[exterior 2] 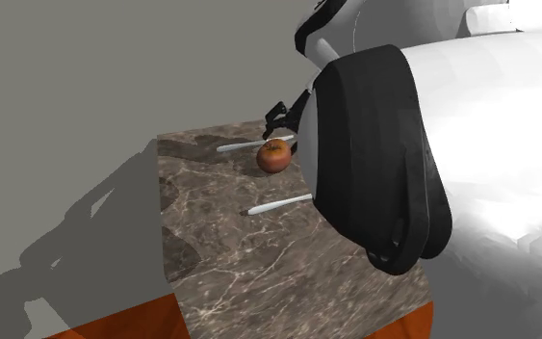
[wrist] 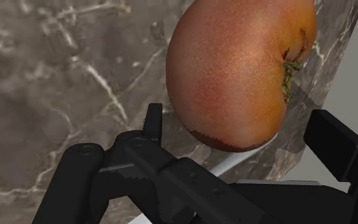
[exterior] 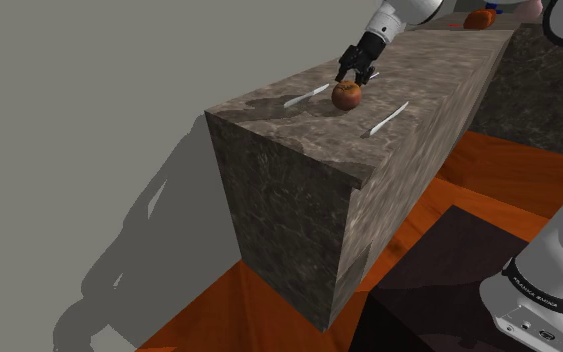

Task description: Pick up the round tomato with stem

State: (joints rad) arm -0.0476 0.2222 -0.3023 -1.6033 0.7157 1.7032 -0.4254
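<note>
— Where do we stand with the tomato [exterior: 346,95]?

— It sits on the marbled surface [exterior: 269,118], near the corner end, between two white utensils: one [exterior: 307,96] on the shoulder view's left, the other [exterior: 389,118] on its right. We see it touching the top, with its shadow right under it, so it is not lifted.

— And the hand [exterior: 355,76]?

— Low, right at the tomato, on its far side in the shoulder view. In the wrist view the two fingers stand apart and the tomato [wrist: 241,70] lies just ahead, in line with the gap between them. One finger [wrist: 153,121] ends just beside the fruit's lower edge; the other [wrist: 336,143] stands off to its stem side. We see no contact at either one.

— So nothing is clamped?

— Nothing. The hand is open and empty.

— What do we count as done, then?

— The approach and the lining-up, as we judge it. The reach looks nearly complete.

— And what is left?

— Perhaps a little more advance so the fingers flank the fruit's widest part, then the closing, then the lift clear of the surface. The pick itself is not yet made. The skin looks smooth and the body round, so we'd want the fingers across the middle.
</note>
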